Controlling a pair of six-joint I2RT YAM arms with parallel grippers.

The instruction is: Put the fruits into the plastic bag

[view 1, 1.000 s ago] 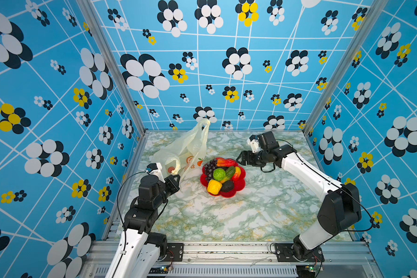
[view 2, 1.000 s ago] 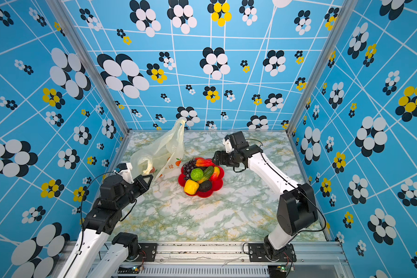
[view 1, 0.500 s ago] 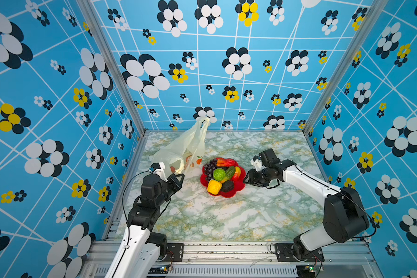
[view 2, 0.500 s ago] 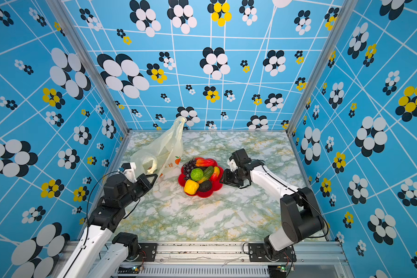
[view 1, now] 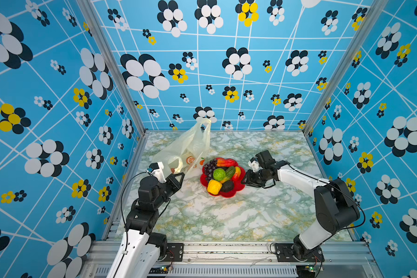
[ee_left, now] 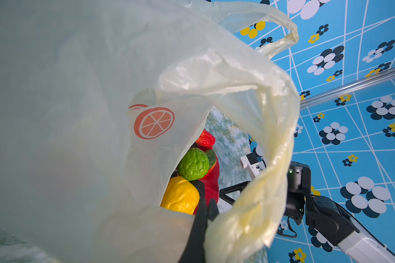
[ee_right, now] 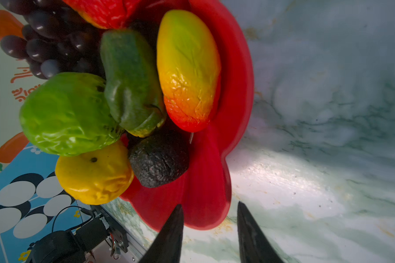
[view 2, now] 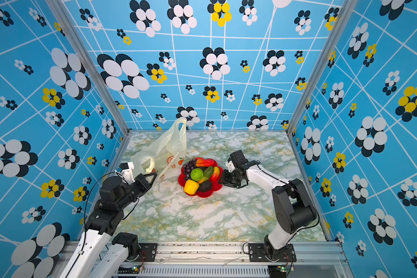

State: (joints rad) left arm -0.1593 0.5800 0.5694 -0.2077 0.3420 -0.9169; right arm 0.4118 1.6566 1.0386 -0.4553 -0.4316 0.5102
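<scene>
The fruits, among them a grape bunch [view 1: 210,166], a bumpy green ball [view 1: 219,174] [ee_right: 66,113], a yellow piece [view 1: 214,187] and a dark avocado [ee_right: 160,159], are piled on a red flower-shaped dish [view 1: 237,190] [ee_right: 235,91]. Left of it the pale-yellow plastic bag [view 1: 188,146] [view 2: 164,146] stands with its mouth held up. My left gripper [view 1: 182,174] [ee_left: 206,206] is shut on the bag's rim. My right gripper [view 1: 244,179] [ee_right: 209,206] is at the dish's right edge. Its jaws stand apart with a lobe of the rim between them.
The marble-patterned tabletop [view 1: 226,216] is boxed in by blue flowered walls on three sides. An aluminium rail [view 1: 226,248] with both arm bases runs along the front edge. The dish sits mid-table, its left edge next to the bag.
My right arm came forward and down from the back of the table to the dish's right edge, and its jaws narrowed. The left gripper kept hold of the bag and shifted slightly.
</scene>
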